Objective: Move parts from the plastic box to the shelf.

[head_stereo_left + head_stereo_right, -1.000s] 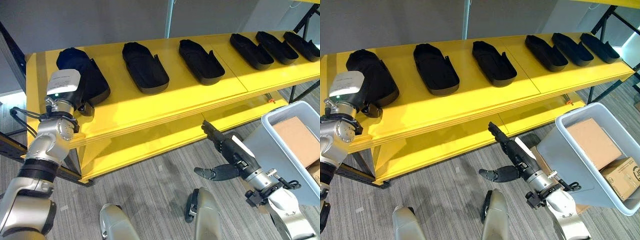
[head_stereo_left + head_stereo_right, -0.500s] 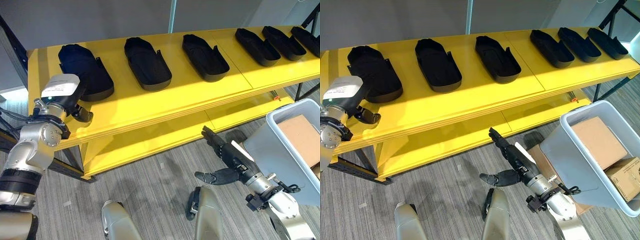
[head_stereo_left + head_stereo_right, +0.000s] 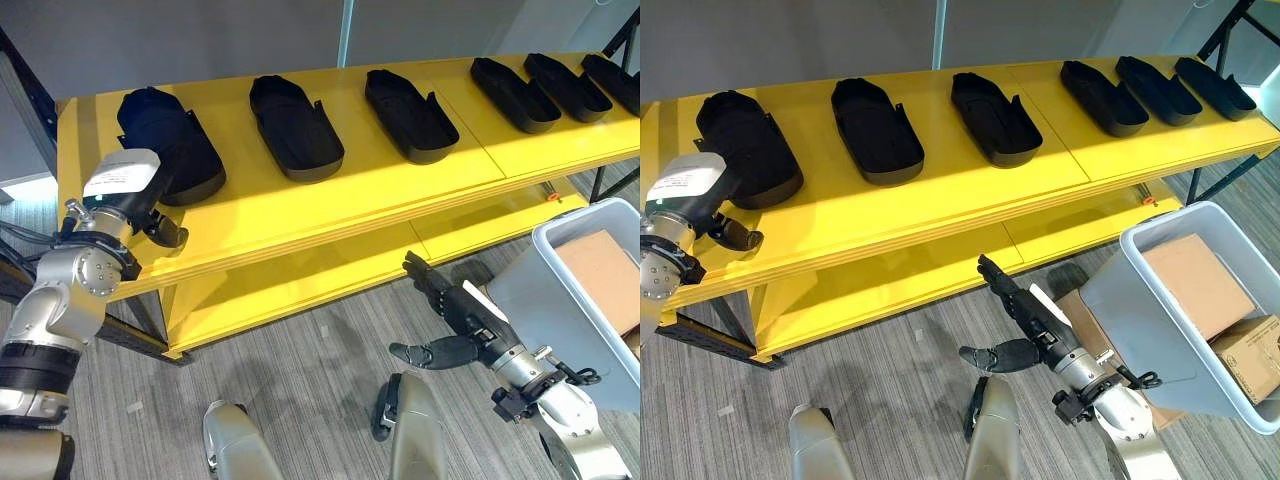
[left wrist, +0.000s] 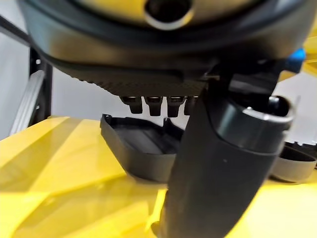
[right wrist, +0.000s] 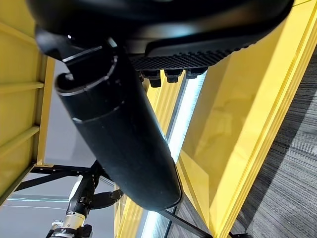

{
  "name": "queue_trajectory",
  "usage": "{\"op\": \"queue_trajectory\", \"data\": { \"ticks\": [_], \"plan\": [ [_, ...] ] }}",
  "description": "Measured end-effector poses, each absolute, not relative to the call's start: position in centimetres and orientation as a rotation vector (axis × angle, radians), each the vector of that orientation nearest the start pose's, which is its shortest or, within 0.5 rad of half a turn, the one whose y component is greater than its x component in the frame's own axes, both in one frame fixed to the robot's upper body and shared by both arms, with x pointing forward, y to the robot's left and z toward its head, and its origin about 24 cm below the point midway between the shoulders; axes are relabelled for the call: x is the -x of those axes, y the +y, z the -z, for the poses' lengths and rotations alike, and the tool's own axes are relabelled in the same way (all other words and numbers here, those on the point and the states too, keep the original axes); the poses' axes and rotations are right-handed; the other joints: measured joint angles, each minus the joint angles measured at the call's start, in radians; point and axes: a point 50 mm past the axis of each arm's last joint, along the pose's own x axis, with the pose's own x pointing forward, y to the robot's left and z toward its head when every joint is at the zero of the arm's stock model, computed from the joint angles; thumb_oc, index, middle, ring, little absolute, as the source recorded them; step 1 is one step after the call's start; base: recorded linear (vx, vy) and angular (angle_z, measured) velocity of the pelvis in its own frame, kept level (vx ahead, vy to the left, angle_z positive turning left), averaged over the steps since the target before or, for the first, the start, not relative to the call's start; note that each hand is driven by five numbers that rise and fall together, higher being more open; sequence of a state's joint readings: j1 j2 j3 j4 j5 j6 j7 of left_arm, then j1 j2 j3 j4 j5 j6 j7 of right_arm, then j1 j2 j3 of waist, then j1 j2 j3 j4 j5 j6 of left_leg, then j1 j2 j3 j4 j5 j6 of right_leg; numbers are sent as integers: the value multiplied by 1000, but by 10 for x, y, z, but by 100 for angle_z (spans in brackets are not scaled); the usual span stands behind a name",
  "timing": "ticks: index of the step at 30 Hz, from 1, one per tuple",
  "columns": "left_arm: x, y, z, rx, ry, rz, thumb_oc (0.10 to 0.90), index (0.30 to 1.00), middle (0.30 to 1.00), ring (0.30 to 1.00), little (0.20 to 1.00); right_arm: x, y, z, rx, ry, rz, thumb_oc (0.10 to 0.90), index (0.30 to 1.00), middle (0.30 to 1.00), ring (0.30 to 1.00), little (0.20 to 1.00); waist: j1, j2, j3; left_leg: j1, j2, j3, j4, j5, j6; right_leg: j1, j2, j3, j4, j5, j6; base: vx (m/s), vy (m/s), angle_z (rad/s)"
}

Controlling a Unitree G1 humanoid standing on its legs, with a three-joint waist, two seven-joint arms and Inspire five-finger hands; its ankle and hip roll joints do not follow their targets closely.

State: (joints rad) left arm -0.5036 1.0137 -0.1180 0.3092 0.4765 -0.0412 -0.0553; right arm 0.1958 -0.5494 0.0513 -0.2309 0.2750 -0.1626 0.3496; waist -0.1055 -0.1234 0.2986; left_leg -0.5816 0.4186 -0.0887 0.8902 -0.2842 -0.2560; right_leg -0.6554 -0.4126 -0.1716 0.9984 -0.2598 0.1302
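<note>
Several black tray-like parts lie in a row on the yellow shelf's [image 3: 380, 190] top board. The leftmost part [image 3: 170, 145] lies near the shelf's left end and also shows in the left wrist view [image 4: 141, 148]. My left hand [image 3: 730, 232] is just in front of that part at the shelf's front edge, open and apart from it. My right hand [image 3: 465, 315] hangs low over the floor before the lower board, fingers straight, holding nothing. The grey plastic box [image 3: 1120, 310] stands at the right.
More black parts lie mid-shelf [image 3: 295, 130] [image 3: 410, 103], and three lie at the far right [image 3: 515, 95]. Cardboard boxes [image 3: 1195, 285] sit in the plastic box. The lower yellow board [image 3: 300, 280] is bare. Grey carpet lies in front.
My left hand has drawn back from the leftmost part to the shelf's front edge, leaving the part on the shelf. The camera has shifted a little. My right hand has hardly moved.
</note>
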Motion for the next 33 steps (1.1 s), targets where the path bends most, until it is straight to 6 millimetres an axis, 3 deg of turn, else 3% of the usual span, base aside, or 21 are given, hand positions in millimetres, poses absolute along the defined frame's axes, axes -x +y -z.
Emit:
{"op": "queue_trajectory", "data": {
  "ticks": [5,12,33],
  "plan": [
    [-321,302,-213,-1521,-136,-85,900,1000,1000,1000,1000,-209,-203,-80,273,-107,-478,900,1000,1000,1000,1000,1,0,0,0,0,0,2,0,0,0,0,1,1,0,1,0,0,0],
    [-315,308,-219,-1671,-75,6,900,1000,1000,1000,1000,-209,-203,-79,274,-95,-485,900,1000,1000,1000,1000,0,0,0,0,0,0,2,0,0,-1,0,1,1,-1,2,0,0,0],
    [-299,311,-219,-1810,38,159,900,1000,1000,1000,1000,-204,-209,-76,275,-73,-485,900,1000,1000,1000,1000,11,9,4,-1,-1,-1,5,0,0,-1,-1,2,3,-2,4,0,0,0]
  ]
}}
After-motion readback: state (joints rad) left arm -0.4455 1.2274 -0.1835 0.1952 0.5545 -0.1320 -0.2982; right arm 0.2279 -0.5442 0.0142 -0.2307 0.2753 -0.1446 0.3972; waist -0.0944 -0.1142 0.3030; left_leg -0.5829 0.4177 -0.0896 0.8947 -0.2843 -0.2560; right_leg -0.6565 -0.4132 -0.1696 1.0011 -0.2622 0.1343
